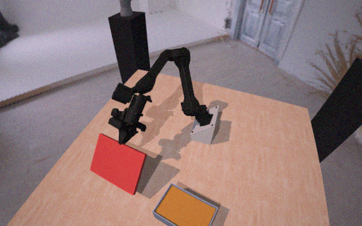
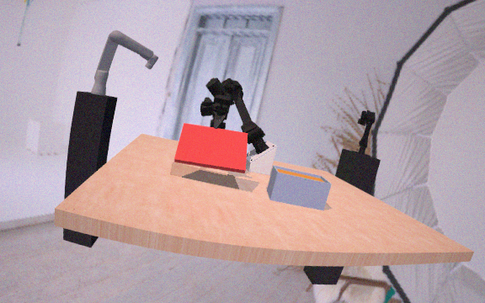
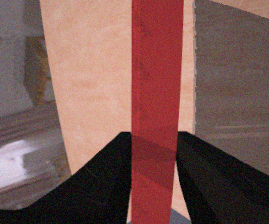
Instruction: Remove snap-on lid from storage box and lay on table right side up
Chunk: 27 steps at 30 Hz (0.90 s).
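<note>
The red lid (image 1: 118, 164) (image 2: 213, 147) (image 3: 157, 75) is steeply tilted, held by its upper edge, with one broad face toward the top and exterior views. My gripper (image 1: 122, 142) (image 2: 217, 126) (image 3: 153, 141) is shut on that edge, one finger on each side in the wrist view. The lid is off the box and hangs a little above the table, its shadow beneath it in the exterior view. The blue-grey storage box (image 1: 159, 216) (image 2: 298, 193) stands upright and open, with an orange inside (image 1: 185, 207) (image 2: 299, 174). The lid's underside is hidden in the top and exterior views.
The wooden table (image 1: 263, 163) (image 2: 183, 215) carries the box and the arm's white base mount (image 1: 204, 135) (image 2: 263, 163). The box stands to the right of the lid in the top and exterior views. The table's left edge is near the lid in the top view. Black pedestals stand beyond the table.
</note>
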Tool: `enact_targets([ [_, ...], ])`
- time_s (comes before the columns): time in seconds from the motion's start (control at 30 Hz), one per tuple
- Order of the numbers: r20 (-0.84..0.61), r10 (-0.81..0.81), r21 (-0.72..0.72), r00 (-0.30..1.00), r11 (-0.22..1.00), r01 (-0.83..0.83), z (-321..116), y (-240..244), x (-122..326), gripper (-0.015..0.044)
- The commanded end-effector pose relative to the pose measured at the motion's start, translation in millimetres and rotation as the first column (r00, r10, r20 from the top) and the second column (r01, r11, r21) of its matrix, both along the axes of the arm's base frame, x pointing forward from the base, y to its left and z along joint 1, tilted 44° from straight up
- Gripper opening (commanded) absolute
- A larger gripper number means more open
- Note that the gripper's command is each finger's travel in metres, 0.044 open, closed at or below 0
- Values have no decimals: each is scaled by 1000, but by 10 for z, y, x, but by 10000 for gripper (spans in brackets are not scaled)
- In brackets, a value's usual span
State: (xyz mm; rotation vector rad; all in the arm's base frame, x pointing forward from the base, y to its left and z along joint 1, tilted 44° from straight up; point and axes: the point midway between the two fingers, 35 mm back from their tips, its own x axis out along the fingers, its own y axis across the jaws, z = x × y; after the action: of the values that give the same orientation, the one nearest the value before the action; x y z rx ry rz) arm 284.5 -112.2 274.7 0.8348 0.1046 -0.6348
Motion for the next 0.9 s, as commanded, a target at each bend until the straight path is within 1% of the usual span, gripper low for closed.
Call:
enact_targets([
  [0.0,0,12,0,1000,1000,-12,-32,-2,14,0],
  [0.87,0,12,-2,1000,1000,-12,-177,-145,33,0],
])
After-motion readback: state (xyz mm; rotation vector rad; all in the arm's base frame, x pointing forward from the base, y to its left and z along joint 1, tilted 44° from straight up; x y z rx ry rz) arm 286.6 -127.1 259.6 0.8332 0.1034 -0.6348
